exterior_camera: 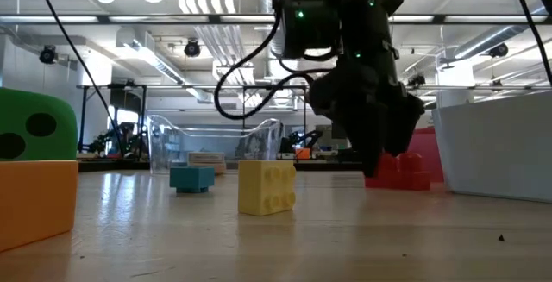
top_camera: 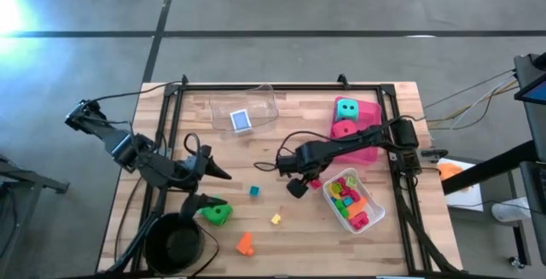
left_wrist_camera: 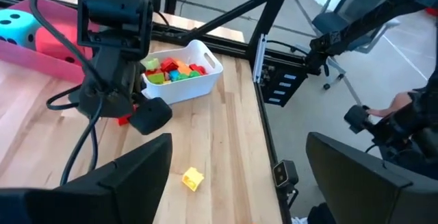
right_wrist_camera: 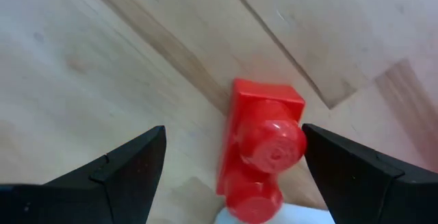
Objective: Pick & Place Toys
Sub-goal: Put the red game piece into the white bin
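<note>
Red brick [right_wrist_camera: 263, 148] lies on the surface at centre right of the high view, beside the white tray [top_camera: 372, 219], between the right gripper's [top_camera: 298, 183] spread jaws; left gripper [top_camera: 223, 175] spread, empty.

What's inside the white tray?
The white tray holds a heap of small bricks: green, red, yellow, orange and pink ones show on top. Whatever lies under that top layer is covered.

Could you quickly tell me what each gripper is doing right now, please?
Left gripper: open, holding nothing.
Right gripper: open, poised over the red brick, not gripping it.
</note>
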Robot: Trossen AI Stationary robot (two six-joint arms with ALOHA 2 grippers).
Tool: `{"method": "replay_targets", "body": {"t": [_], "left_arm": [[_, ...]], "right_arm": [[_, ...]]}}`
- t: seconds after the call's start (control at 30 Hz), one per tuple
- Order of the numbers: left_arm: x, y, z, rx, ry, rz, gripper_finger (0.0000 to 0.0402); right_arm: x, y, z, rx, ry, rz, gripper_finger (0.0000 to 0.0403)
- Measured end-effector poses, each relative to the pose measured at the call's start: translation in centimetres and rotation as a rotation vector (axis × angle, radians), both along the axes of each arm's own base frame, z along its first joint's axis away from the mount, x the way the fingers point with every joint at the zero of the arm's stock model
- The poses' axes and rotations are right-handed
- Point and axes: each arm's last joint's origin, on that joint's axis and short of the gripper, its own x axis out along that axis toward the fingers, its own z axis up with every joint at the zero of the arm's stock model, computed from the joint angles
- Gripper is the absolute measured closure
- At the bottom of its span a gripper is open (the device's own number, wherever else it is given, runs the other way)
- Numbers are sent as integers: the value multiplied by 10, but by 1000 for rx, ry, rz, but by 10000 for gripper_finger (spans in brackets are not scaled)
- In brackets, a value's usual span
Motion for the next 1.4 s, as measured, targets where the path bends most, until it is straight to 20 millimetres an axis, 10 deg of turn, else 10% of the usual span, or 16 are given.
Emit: {"method": "replay_targets", "body": {"t": [0.37, 0.83, 1.4], "left_arm": [[0, 0, 0, -8, 0, 5, 59], [0, 3, -1, -30, 10, 94, 59], [-3, 14, -13, -53, 142, 220, 59]], "right_arm": [[-11, 0, -18, 32, 15, -12, 77], [-10, 0, -18, 2, 9, -11, 275], [-20, 3, 29, -14, -135, 19, 275]]}}
